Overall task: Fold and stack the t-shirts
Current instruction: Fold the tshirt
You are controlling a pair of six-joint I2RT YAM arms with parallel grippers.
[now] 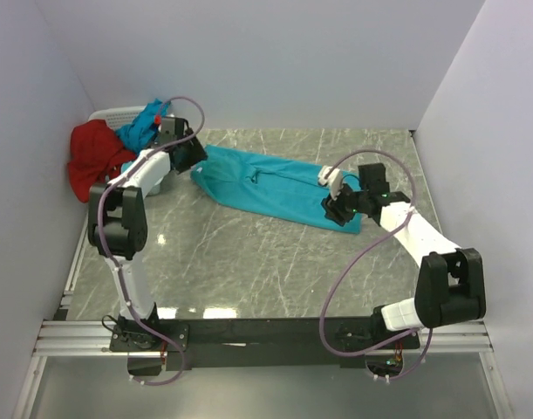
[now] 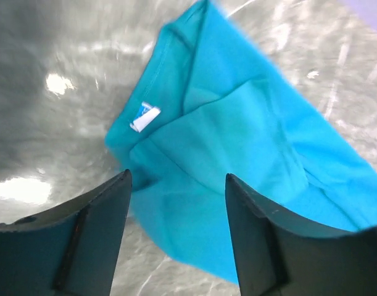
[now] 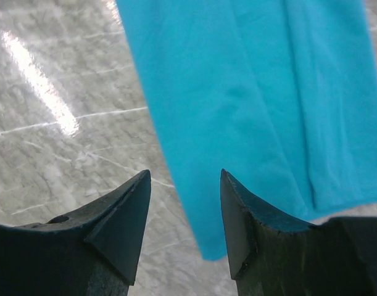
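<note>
A turquoise t-shirt (image 1: 275, 185) lies folded lengthwise in a long strip across the middle of the table. Its collar end with a white label (image 2: 144, 117) shows in the left wrist view (image 2: 237, 142). My left gripper (image 1: 189, 154) is open and empty just above that collar end. My right gripper (image 1: 334, 208) is open and empty above the shirt's other end, whose corner (image 3: 225, 240) lies between its fingers. A red t-shirt (image 1: 96, 157) and another turquoise one (image 1: 142, 124) hang out of the basket at the back left.
A white plastic basket (image 1: 118, 113) stands in the back left corner against the wall. White walls close the table on the left, back and right. The grey marble tabletop (image 1: 249, 262) stretches in front of the shirt to the arm bases.
</note>
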